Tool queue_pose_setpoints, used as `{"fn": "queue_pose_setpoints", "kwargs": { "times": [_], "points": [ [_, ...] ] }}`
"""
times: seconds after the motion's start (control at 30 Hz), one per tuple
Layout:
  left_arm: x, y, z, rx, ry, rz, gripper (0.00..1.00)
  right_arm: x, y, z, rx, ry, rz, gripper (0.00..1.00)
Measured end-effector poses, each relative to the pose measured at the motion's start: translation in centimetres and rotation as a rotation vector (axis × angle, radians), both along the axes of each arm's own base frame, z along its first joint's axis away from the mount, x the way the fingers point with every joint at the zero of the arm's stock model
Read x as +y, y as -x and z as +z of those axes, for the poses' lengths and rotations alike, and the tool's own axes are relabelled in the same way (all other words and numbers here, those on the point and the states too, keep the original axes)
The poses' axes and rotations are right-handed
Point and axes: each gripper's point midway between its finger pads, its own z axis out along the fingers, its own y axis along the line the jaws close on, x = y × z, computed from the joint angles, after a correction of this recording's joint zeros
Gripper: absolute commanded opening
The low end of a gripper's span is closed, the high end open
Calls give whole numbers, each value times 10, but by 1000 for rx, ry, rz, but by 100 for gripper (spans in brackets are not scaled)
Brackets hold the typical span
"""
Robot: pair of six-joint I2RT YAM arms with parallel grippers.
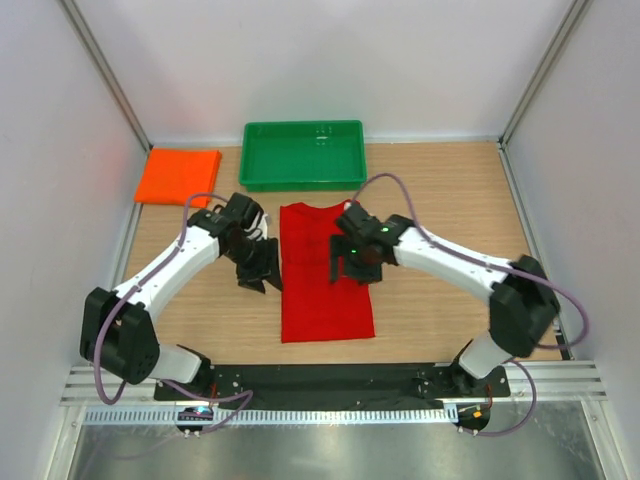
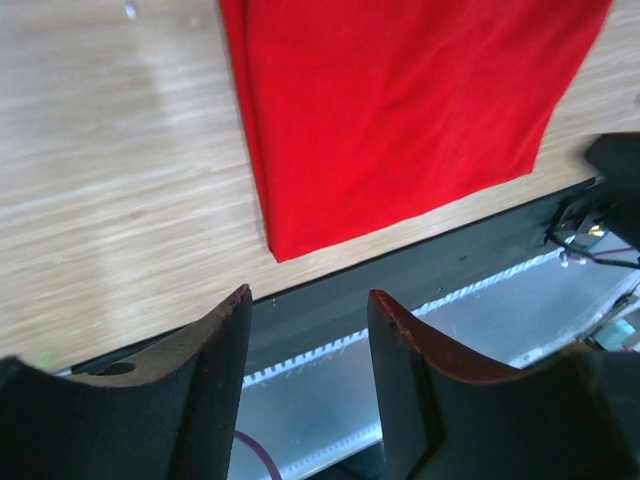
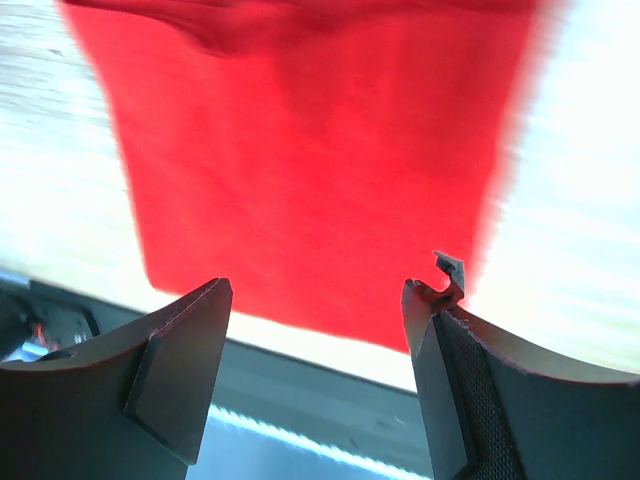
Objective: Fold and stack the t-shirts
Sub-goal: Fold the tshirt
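Wooden table (image 1: 430, 190) is seen from above, closed in by white walls w/ metal posts at the corners. At 12 o'clock, against the far edge, a green tray (image 1: 302, 184) is set. At approx 10 o'clock, in the far-left corner, the orange t-shirt (image 1: 178, 176) is laid, folded into a flat rectangle, well apart from the red one.

The red t-shirt (image 1: 325, 290) is laid at table ctr as a long narrow rectangle, run from 12 to 6 o'clock, its far end near the tray.

The left gripper (image 1: 258, 272) is held at the shirt's 9 o'clock, just beside its left edge; whether cloth is touched can't be told from above. In the left wrist view its fingers (image 2: 400, 350) are parted w/ nothing btwn them, and the red cloth (image 2: 400, 110) is seen beyond the tips at approx 1 o'clock, w/ a black base plate (image 2: 450, 260) under them.

The right gripper (image 1: 352, 262) is placed over the shirt's right half, at approx 2 o'clock of the cloth's ctr. In the right wrist view, partly blurred, the jaws are spread wide, nothing caught, and red cloth (image 3: 320, 160) is seen through the gap.
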Motion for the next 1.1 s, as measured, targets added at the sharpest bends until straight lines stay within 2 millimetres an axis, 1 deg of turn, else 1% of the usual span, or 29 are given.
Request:
{"fn": "queue_pose_setpoints", "kwargs": {
  "times": [0.07, 0.1, 0.17, 0.2, 0.23, 0.27, 0.3, 0.33, 0.4, 0.47, 0.5, 0.53, 0.57, 0.67, 0.77, 0.83, 0.9, 1.0, 1.07, 1.1],
  "points": [
    [0, 10, -15, 48, 6, -2, 52, -34, 4, 4, 13, -43, -39, 74],
    [1, 16, -21, 73, 7, -1, 48, -47, 8, 1, 24, -61, -49, 73],
    [-1, 24, -28, 104, 25, 2, 44, -80, 21, -11, 70, -82, -87, 67],
    [-3, 24, -29, 107, 37, 1, 42, -90, 27, -17, 91, -87, -91, 64],
    [-6, 22, -29, 104, 56, 4, 40, -95, 33, -23, 117, -94, -82, 60],
    [-11, 18, -27, 86, 84, 4, 38, -94, 39, -26, 137, -113, -63, 56],
    [-18, 12, -24, 65, 118, 4, 33, -89, 40, -28, 148, -140, -44, 45],
    [-25, 6, -21, 50, 154, 4, 32, -85, 39, -28, 151, -164, -31, 39],
    [-40, -7, -16, 36, 225, 8, 25, -68, 30, -27, 144, -247, 0, 20],
    [-55, -23, -18, 27, 285, 16, 22, -51, 16, -27, 131, -325, 14, 15],
    [-64, -32, -23, 35, 311, 28, 19, -42, 9, -30, 136, -359, 16, 11],
    [-68, -39, -27, 40, 325, 37, 18, -34, 2, -33, 138, -389, 18, 9],
    [-74, -46, -34, 49, 338, 47, 15, -26, -5, -37, 146, -417, 18, 9],
    [-86, -63, -53, 72, 358, 77, 14, -3, -24, -49, 179, -488, 26, 7],
    [-92, -77, -67, 83, 358, 96, 11, 10, -43, -57, 193, -531, 32, 7],
    [-95, -85, -73, 82, 359, 104, 10, 11, -55, -60, 191, -560, 26, 7],
    [-94, -91, -83, 83, 350, 114, 9, 4, -64, -62, 191, -579, 7, 6],
    [-87, -95, -98, 101, 326, 138, 9, -22, -84, -65, 178, -597, -53, 6],
    [-80, -98, -108, 107, 308, 145, 9, -39, -94, -70, 172, -601, -85, 6],
    [-79, -98, -109, 116, 315, 143, 9, -47, -98, -74, 172, -595, -101, 6]
  ]
}}
